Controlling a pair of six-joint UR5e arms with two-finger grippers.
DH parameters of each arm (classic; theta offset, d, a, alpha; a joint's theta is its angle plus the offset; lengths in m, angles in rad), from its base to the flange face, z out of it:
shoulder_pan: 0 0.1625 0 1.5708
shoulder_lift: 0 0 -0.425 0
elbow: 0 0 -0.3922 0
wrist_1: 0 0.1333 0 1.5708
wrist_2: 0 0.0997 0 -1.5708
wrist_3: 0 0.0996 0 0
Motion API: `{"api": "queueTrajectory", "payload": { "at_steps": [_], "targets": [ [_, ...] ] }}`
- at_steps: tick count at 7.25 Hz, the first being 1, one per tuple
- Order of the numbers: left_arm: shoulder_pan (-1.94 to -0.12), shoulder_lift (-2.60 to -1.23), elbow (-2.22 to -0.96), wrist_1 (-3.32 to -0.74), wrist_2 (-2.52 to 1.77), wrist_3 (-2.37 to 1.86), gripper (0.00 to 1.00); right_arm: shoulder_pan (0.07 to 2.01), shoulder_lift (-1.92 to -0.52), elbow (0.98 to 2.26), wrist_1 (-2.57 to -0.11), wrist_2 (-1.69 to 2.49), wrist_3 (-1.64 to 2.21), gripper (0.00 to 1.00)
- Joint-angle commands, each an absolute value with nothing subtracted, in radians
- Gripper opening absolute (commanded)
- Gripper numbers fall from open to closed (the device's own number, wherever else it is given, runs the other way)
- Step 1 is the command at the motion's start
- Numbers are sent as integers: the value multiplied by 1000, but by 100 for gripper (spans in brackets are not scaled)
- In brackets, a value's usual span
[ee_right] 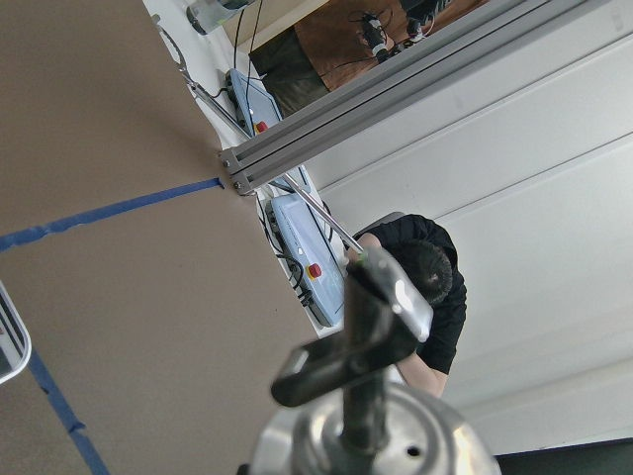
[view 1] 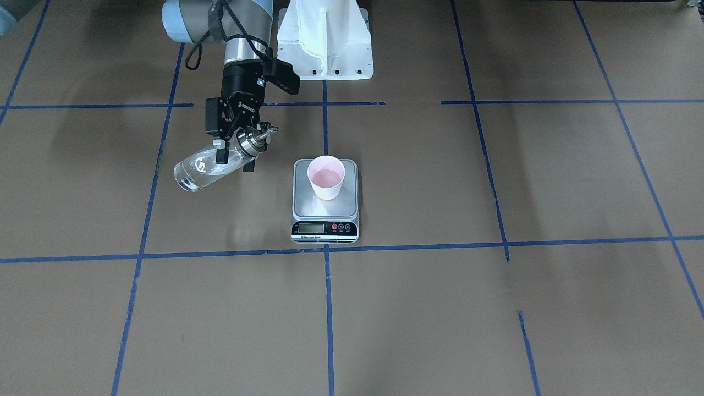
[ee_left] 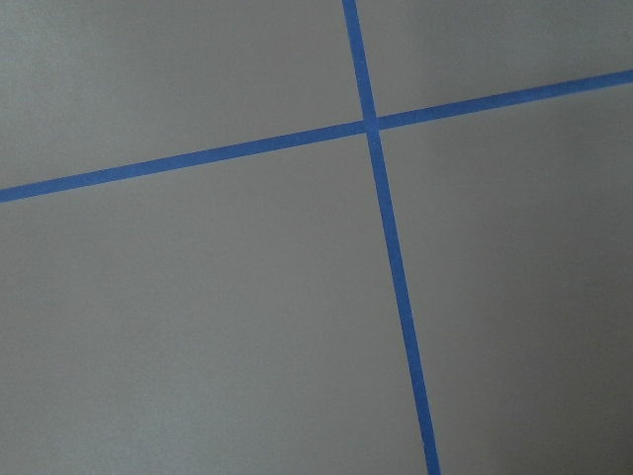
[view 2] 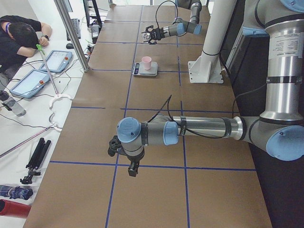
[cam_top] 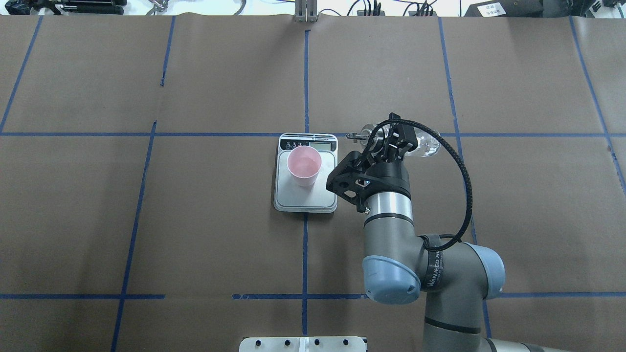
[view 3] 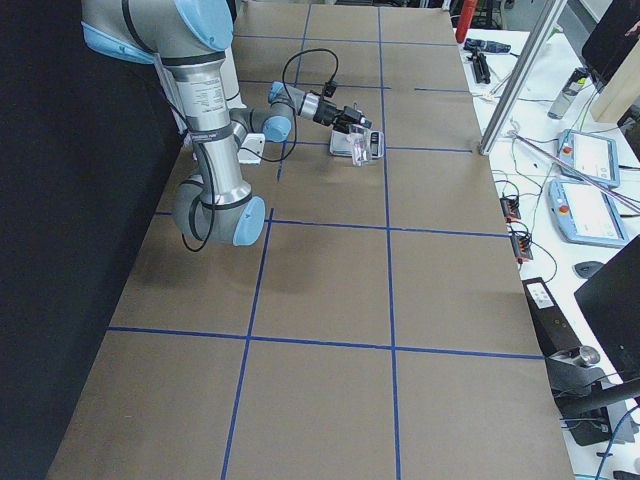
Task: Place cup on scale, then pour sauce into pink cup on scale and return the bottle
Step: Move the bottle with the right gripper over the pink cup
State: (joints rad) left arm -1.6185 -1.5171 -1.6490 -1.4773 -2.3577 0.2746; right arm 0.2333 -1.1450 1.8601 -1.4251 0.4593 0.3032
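Note:
The pink cup (view 1: 326,177) stands upright on the platform of the silver scale (view 1: 324,212); both also show in the overhead view, the cup (cam_top: 303,166) on the scale (cam_top: 305,198). My right gripper (view 1: 234,149) is shut on the clear glass bottle (view 1: 202,168) and holds it tilted almost flat above the table, beside the scale. Its silver cap and spout (cam_top: 361,137) point toward the scale and stop short of the cup. The right wrist view shows the cap (ee_right: 366,435) close up. My left gripper (view 2: 133,167) hangs over bare table far from the scale; I cannot tell whether it is open.
The white arm mount (view 1: 324,44) stands behind the scale. Blue tape lines (ee_left: 381,198) cross the brown table. A person (view 2: 19,33) leans over a side bench with tablets, beyond a metal post (view 2: 71,33).

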Motion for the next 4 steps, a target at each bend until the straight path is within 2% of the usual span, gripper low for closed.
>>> {"api": "queueTrajectory", "payload": {
  "at_steps": [1,4],
  "targets": [
    [-1621,-1516,-1649,-1476,-2358,275,100,222,-1108,1775,-1430,428,270,0],
    [-1621,-1516,-1649,-1473,-2358,275,100,224,-1050,1744,-1535,420,225,0]
  ]
}}
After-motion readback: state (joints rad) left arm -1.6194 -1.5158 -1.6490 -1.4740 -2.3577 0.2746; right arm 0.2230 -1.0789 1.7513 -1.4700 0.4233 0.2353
